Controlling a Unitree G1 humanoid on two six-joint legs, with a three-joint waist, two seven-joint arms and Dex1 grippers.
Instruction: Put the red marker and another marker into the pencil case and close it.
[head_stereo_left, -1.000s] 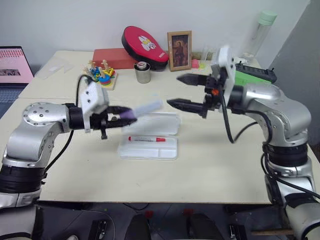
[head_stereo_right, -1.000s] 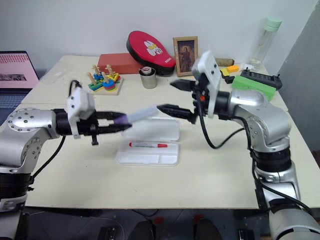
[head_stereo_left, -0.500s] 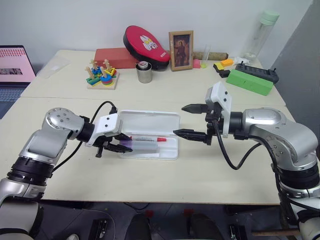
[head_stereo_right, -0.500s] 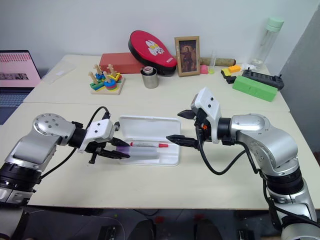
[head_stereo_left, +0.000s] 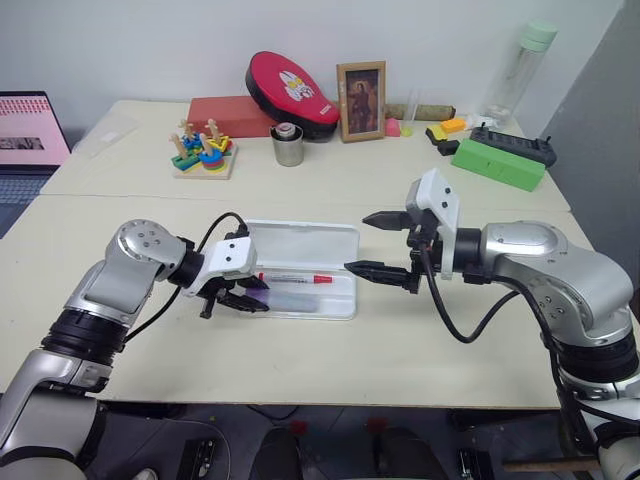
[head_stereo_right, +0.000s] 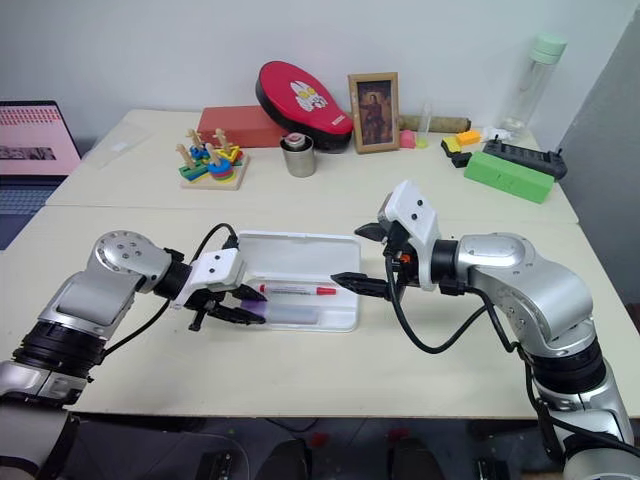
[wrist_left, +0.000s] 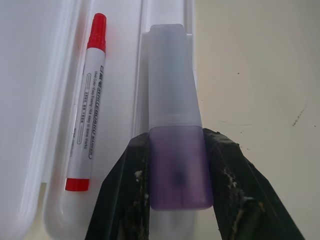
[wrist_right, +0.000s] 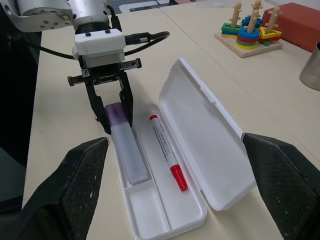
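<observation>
The left gripper (wrist_left: 172, 165) has come down from mid-air and now lays the lilac marker (wrist_left: 172, 100) into the front trough of the open pencil case (head_stereo_left: 330, 235), fingers still clamped on its purple end. The red marker (head_stereo_left: 296, 278) already lies in the trough just behind it. The right gripper (head_stereo_left: 385, 243) hangs wide open and empty beside the case's right end. What's left, I'd say: letting go, then folding the lid shut.
</observation>
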